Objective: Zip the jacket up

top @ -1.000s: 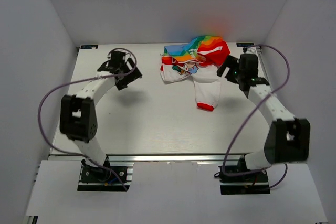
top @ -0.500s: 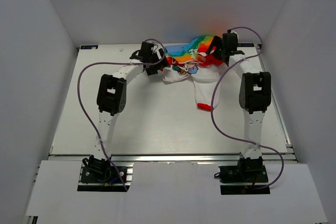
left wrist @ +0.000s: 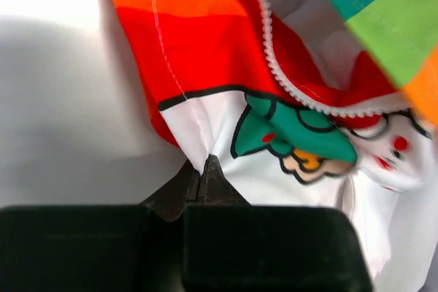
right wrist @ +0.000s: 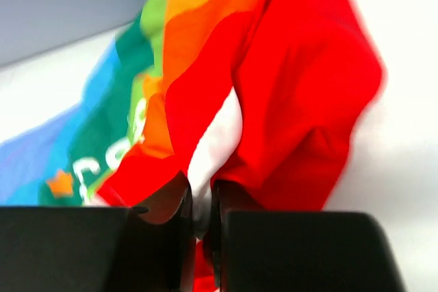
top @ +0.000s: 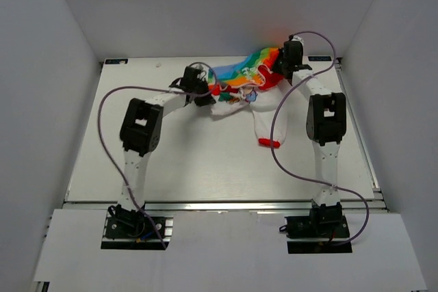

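The jacket (top: pixel 250 83) lies crumpled at the back of the table, rainbow stripes on top and white cartoon print below. One white sleeve ends in a red cuff (top: pixel 268 142) pointing toward me. My left gripper (top: pixel 208 94) is at the jacket's left edge. In the left wrist view it (left wrist: pixel 202 169) is shut on a thin fold of white printed fabric, below white zipper teeth (left wrist: pixel 274 66). My right gripper (top: pixel 281 66) is at the jacket's right end. In the right wrist view it (right wrist: pixel 202 200) is shut on a white fold among the red cloth (right wrist: pixel 294 87).
White walls enclose the table (top: pixel 178 162) on the left, right and back; the jacket sits close to the back wall. Purple cables (top: pixel 109 100) loop beside each arm. Both arms stretch far forward from their bases at the near edge.
Both arms swung in from the table's sides to the jacket's two ends. Both grippers went from open to shut on fabric. The jacket's rainbow part now reaches slightly further left.
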